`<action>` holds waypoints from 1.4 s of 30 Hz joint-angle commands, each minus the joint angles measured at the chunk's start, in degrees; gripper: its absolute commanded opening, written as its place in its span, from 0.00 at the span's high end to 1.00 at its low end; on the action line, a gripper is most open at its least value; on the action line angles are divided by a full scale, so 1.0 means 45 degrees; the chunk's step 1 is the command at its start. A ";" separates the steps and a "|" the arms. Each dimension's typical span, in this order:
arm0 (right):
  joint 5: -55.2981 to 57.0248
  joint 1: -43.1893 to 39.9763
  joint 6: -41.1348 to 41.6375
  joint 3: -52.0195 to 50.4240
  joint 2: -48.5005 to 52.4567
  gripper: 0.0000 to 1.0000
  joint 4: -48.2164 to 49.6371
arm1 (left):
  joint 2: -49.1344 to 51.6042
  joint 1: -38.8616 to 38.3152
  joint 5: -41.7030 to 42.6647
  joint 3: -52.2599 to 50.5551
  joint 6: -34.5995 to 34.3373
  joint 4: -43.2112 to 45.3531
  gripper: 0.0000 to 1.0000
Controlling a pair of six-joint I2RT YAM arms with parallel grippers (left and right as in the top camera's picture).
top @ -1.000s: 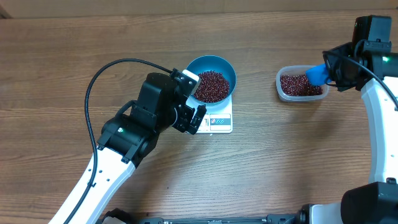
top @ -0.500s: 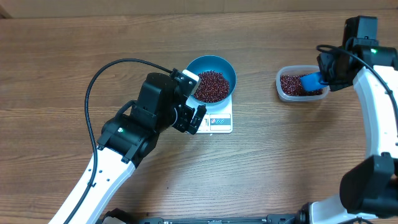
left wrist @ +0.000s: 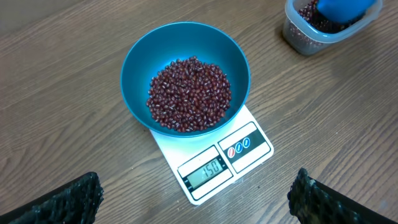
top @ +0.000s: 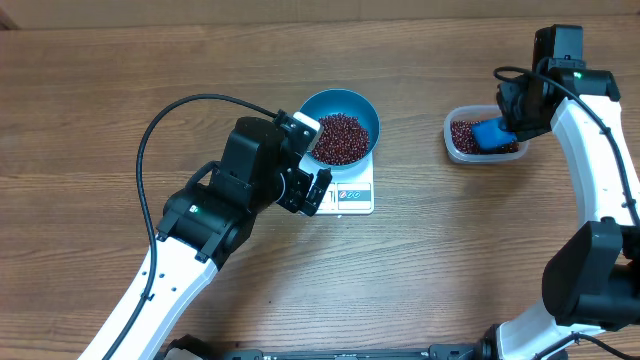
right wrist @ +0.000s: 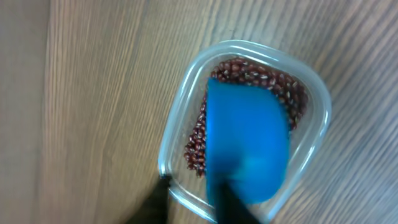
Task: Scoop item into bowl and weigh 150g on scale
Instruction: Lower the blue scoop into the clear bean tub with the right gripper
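Dark red-brown beans (left wrist: 188, 94) lie heaped in the blue bowl (left wrist: 140, 53), which sits on the white scale (left wrist: 249, 146). The display reads 150, so the weighing looks complete. The left gripper (left wrist: 196, 202) hovers beside the scale, jaws wide apart and empty. Well apart, the blue scoop (right wrist: 249, 143) rests in the clear tub (right wrist: 180, 106) under the right gripper (top: 505, 125). Whether its jaws grip the handle cannot be told. The next move is likely to leave the scoop there and withdraw.
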 commanded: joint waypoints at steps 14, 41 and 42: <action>0.0029 0.0024 -0.0049 -0.0044 -0.0019 0.00 -0.0078 | 0.0015 0.0053 0.0141 -0.0068 -0.0180 0.0049 0.00; 0.1909 0.0019 -0.0816 -0.0044 -0.0019 0.00 -0.5887 | 0.0015 0.0053 0.0146 -0.0068 -0.0180 0.0049 0.01; 0.1909 0.0019 -0.0816 -0.0044 -0.0019 0.00 -0.6018 | 0.0015 0.0053 0.0141 -0.0068 -0.0180 0.0049 0.01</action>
